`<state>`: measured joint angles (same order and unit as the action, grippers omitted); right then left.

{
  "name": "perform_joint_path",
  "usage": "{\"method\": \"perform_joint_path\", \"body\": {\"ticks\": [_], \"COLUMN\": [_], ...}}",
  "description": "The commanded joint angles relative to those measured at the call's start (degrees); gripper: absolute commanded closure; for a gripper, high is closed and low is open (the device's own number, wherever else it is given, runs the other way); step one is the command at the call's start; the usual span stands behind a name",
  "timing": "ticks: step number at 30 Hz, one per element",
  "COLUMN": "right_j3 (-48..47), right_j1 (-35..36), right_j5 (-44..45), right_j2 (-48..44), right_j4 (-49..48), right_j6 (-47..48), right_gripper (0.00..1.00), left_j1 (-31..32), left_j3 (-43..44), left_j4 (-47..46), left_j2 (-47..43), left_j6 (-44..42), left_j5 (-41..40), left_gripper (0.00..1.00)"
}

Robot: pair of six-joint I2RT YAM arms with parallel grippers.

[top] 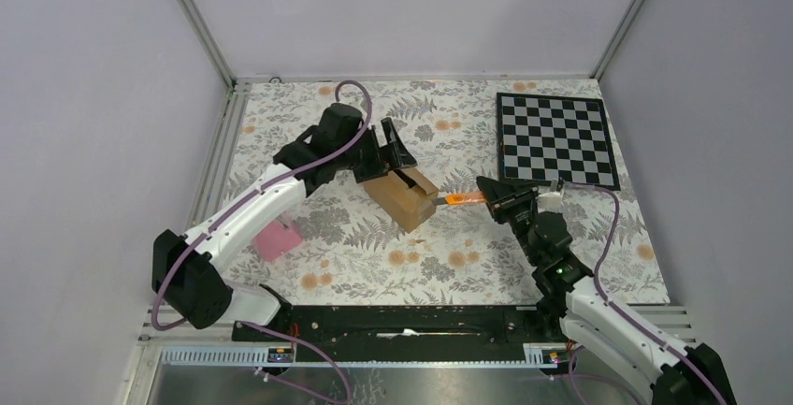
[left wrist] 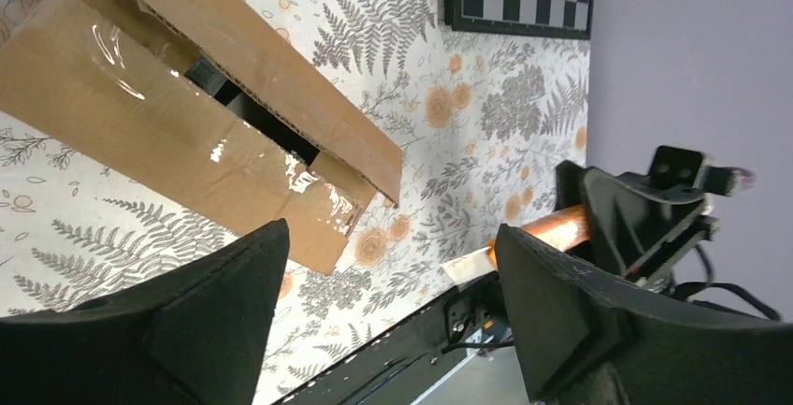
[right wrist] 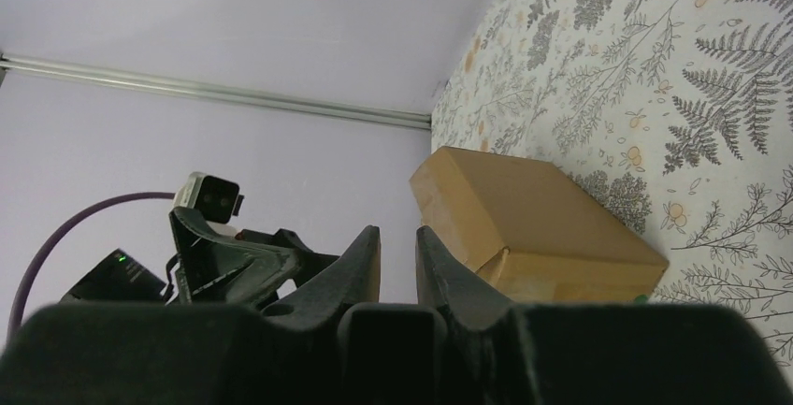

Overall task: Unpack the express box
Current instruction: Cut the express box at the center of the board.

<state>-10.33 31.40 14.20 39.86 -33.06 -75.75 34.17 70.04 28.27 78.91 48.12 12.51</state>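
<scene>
Since the express box [top: 402,196] sits on the worktop [top: 580,265] with its taped seam slit, the wide-open, empty left tool [top: 385,150] should pinch 1 flap edge; the right tool [top: 491,199], clamped on the orange cutter [top: 458,198], should hold aside.

Floral table [top: 449,265] with express box [top: 402,195], pink wedge [top: 278,239], checkerboard [top: 556,138]

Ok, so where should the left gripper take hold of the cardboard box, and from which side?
I'd grip the cardboard box by its two long side walls, at the end away from the orange cutter, coming down from above. Those walls are flat and parallel; the top flaps gape at the seam and would likely bend. The open left gripper hangs near that end.
</scene>
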Motion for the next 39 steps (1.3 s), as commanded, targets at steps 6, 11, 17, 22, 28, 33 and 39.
{"method": "perform_joint_path", "body": {"ticks": [6,11,17,22,28,33,39], "right_j3": [-1.2,2.5,4.0,4.9,5.1,4.5,4.7], "right_j1": [0.3,0.4,0.4,0.4,0.4,0.4,0.7], "right_j5": [-6.6,-8.9,-7.8,-8.3,-7.8,-7.2,-7.2], "right_j2": [-1.4,3.8,8.2,12.1,14.7,16.2,19.1], "right_j4": [3.3,-6.9,-13.8,-19.7,-22.3,-23.0,-25.3], "right_j6": [8.2,4.5,3.0,1.3,-0.1,-0.6,-1.5], "right_gripper": [1.0,1.0,1.0,1.0,1.0,1.0,1.0], "left_j1": [-0.7,-1.2,-1.6,-2.2,-2.4,-2.4,-2.4], "left_j3": [-5.5,-9.4,-15.6,-18.7,-19.2,-18.4,-19.1], "left_j4": [9.4,5.3,-7.2,-14.1,-16.0,-14.5,-16.2], "left_j2": [-4.4,-4.1,-4.0,-3.1,-1.0,0.5,1.5], "left_j6": [11.0,16.1,21.5,24.0,25.8,27.5,30.1], "left_j5": [-8.8,-6.6,-2.9,-0.4,0.6,-0.4,-0.2], "left_gripper": [0.16,0.15,0.14,0.12,0.13,0.14,0.16]}}
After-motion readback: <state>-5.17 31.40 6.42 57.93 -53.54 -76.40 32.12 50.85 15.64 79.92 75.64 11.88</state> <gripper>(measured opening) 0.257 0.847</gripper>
